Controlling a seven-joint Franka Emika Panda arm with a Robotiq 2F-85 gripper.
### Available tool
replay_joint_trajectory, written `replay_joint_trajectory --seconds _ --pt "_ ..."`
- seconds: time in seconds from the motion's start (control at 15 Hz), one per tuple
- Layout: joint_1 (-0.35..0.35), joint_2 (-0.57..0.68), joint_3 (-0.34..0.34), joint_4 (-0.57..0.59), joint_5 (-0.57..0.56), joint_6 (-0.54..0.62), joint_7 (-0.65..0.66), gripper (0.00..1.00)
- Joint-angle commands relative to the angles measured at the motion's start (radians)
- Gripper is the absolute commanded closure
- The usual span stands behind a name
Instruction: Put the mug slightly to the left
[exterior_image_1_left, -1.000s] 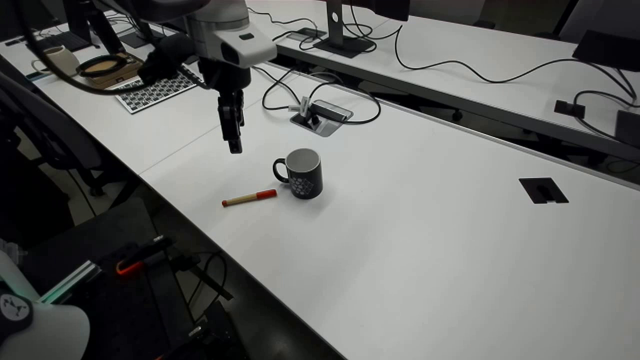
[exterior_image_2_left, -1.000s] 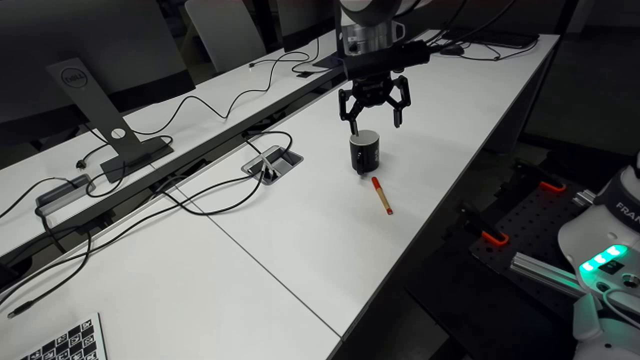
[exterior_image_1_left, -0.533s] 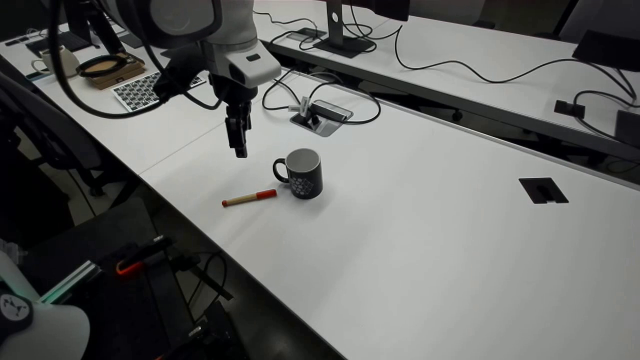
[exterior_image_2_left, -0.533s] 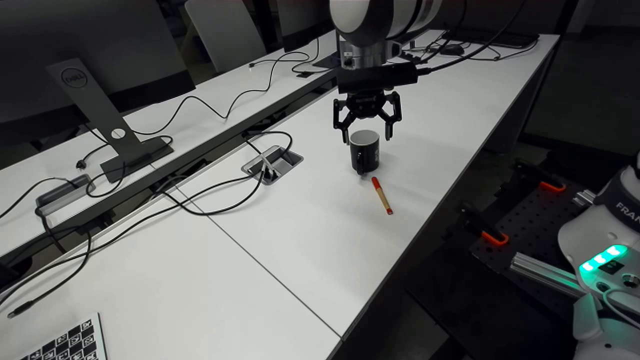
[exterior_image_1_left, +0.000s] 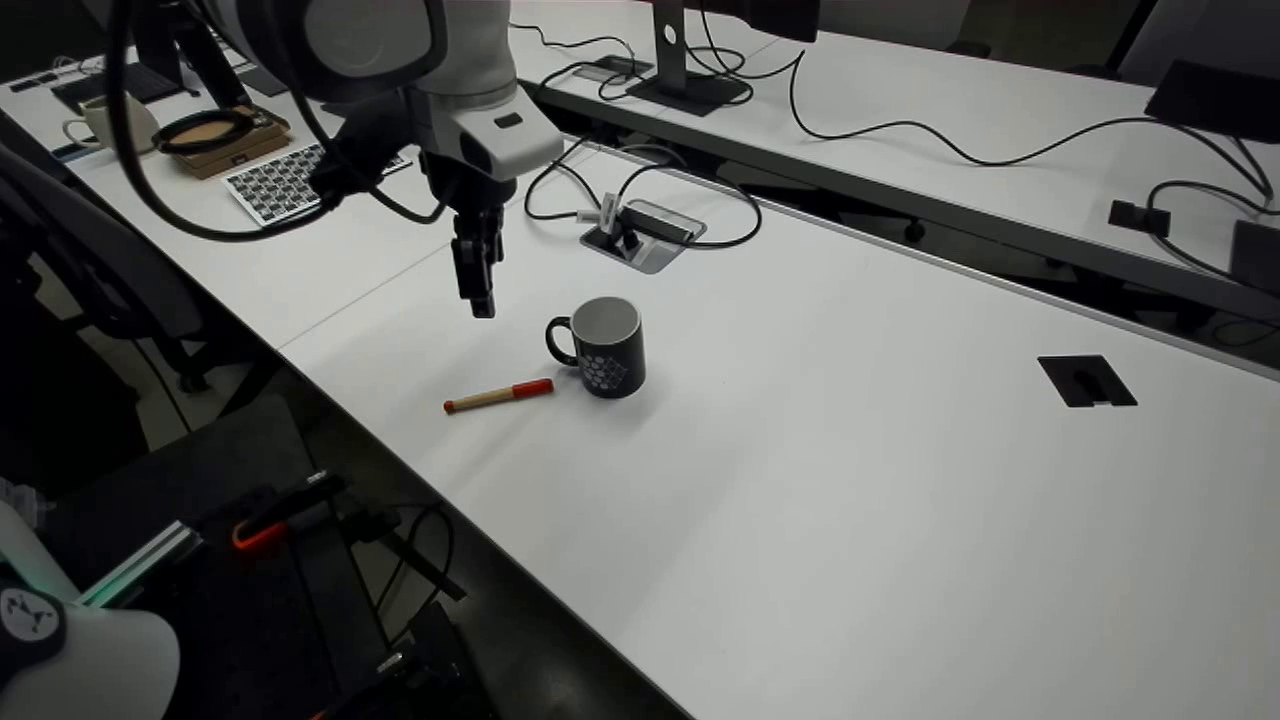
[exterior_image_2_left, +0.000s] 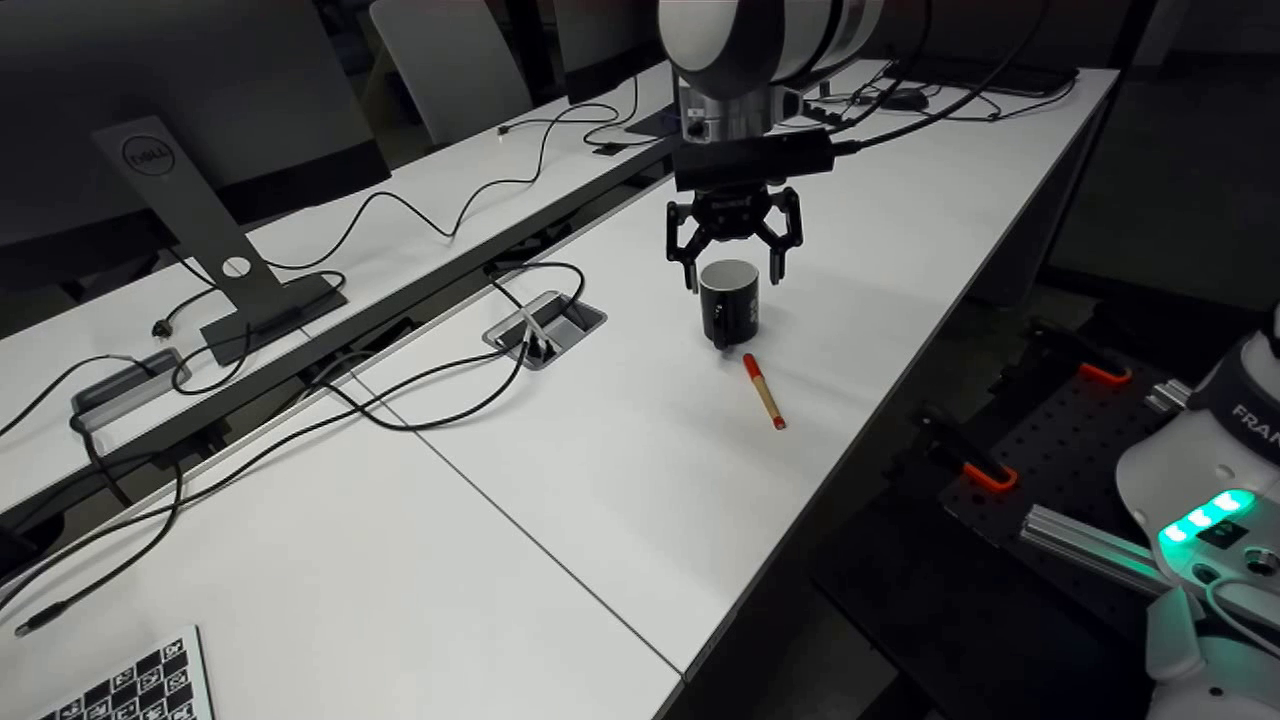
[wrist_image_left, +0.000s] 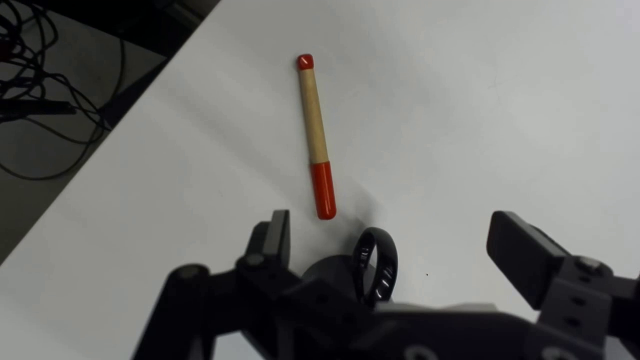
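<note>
The mug is small, black and cylindrical with a pale print and a side handle; it stands upright on the white table in both exterior views (exterior_image_1_left: 612, 352) (exterior_image_2_left: 732, 312). In the wrist view, its handle and part of its body (wrist_image_left: 390, 260) show at the bottom; the rest is hidden behind the gripper. My gripper is open and empty, pointing down above the table in both exterior views (exterior_image_1_left: 483, 308) (exterior_image_2_left: 735, 280). In an exterior view its fingertips appear on either side of the mug's rim. In the wrist view, the handle lies between the spread fingers (wrist_image_left: 390, 217), nearer the left one.
A red-and-tan pen (exterior_image_1_left: 500, 395) lies on the table close to the mug's handle side. A recessed socket box (exterior_image_1_left: 650, 237) with black cables is set in the table. A black plate (exterior_image_1_left: 1088, 381) lies farther off. A checkerboard-patterned board (exterior_image_1_left: 285, 180) is behind the arm.
Over the last second my gripper has moved a little and sunk slightly, leftward in an exterior view, with its fingers still spread. In the last half second it has barely moved. The mug has stayed put.
</note>
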Motion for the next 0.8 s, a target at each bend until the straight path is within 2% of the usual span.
replay_joint_trajectory --seconds 0.0,0.33,0.73 --pt "0.027 0.061 -0.008 0.022 0.061 0.081 -0.008 0.0" --pt "0.063 0.128 -0.013 0.035 0.095 0.248 0.024 0.0" --pt "0.085 0.193 -0.032 0.051 0.133 0.334 0.112 0.0"
